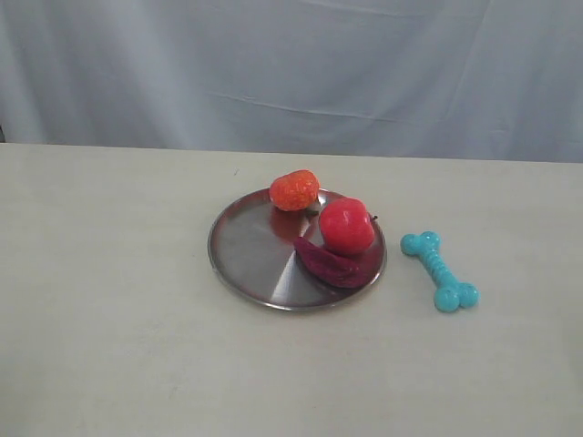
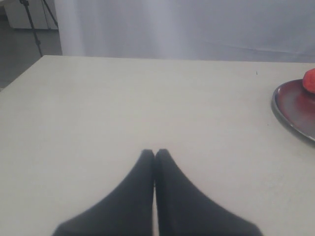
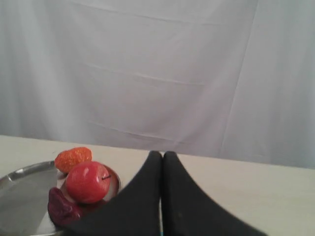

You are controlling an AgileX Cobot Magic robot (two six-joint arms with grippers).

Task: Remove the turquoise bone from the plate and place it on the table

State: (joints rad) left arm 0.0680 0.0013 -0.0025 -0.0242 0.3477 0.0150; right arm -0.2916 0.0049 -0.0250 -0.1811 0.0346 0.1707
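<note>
The turquoise bone (image 1: 440, 270) lies flat on the cream table (image 1: 109, 300), a short way to the right of the steel plate (image 1: 250, 255) and not touching it. Neither gripper appears in the exterior view. In the left wrist view my left gripper (image 2: 155, 151) is shut on nothing above bare tabletop, with the plate's rim (image 2: 295, 110) off to one side. My right gripper (image 3: 162, 153) is shut and empty too, near the plate (image 3: 24, 196). Its black fingers hide the bone in that view.
Three items rest on the plate: a red apple (image 1: 346, 225) (image 3: 87, 182), an orange-red strawberry (image 1: 294, 189) (image 3: 73, 158) at the far rim, and a dark purple-red piece (image 1: 335, 264) (image 3: 61, 206). A grey-white cloth backdrop (image 1: 291, 64) hangs behind the table.
</note>
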